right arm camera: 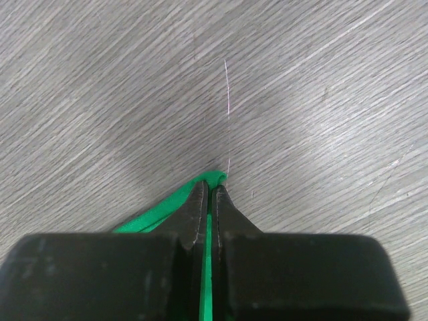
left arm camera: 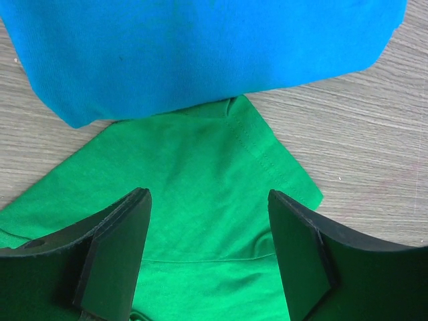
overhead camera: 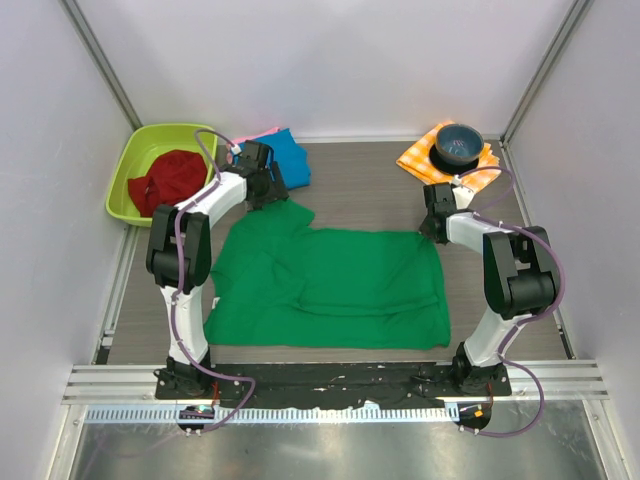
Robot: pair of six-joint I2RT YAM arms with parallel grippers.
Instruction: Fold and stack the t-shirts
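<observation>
**A:** Grey wood-grain table [overhead camera: 370, 185], green t-shirt [overhead camera: 330, 285] lying mid-table. Where are the 2 arms at?

**B:** right gripper [right arm camera: 208, 187] is pressed together, pinching the shirt's far right corner. left gripper [left arm camera: 207, 196] hangs spread wide over the far left sleeve, just beside the blue t-shirt [left arm camera: 200, 53].

The big bright green t-shirt [overhead camera: 330, 285] lies spread across the middle of the counter [overhead camera: 370, 190], mostly flat with soft creases. One short sleeve points to the far left, its tip touching the blue shirt [overhead camera: 290, 155]. The green shirt's far right corner is pinched in the right gripper [right arm camera: 208, 190]. The blue one lies folded at the back left, with a pink shirt [overhead camera: 255, 135] peeking out beneath it.
</observation>
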